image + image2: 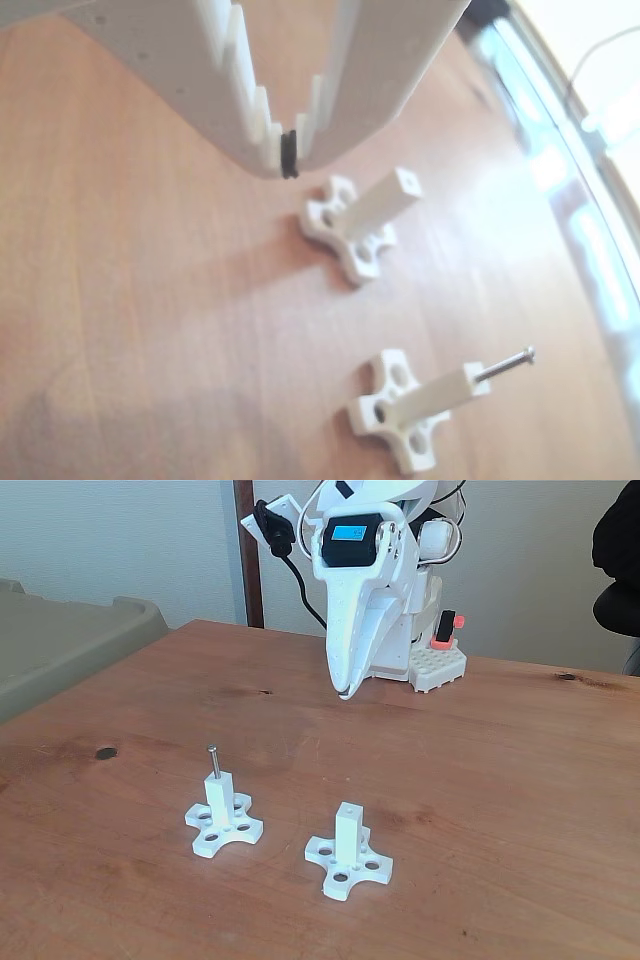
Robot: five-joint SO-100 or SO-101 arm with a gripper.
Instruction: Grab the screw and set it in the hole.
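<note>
The thin silver screw (213, 759) stands upright in the tip of the left white post (222, 805). In the other view the screw (506, 364) sticks out of the lower post (435, 395). The second post (347, 840) stands to its right, and the hole (348, 807) in its tip is empty. That hole (407, 181) also shows in the other view. My white gripper (343, 692) hangs point-down over the table, behind both posts and close to the tabletop. Its jaws are shut with nothing between them, the black pads (289, 153) meeting at the tip.
A grey-green bin (70, 640) sits off the table's left edge. The arm's base (436, 666) stands at the back of the wooden table (500, 810). A dark knot (105, 752) marks the wood at left. A dark chair (615, 565) is at the far right.
</note>
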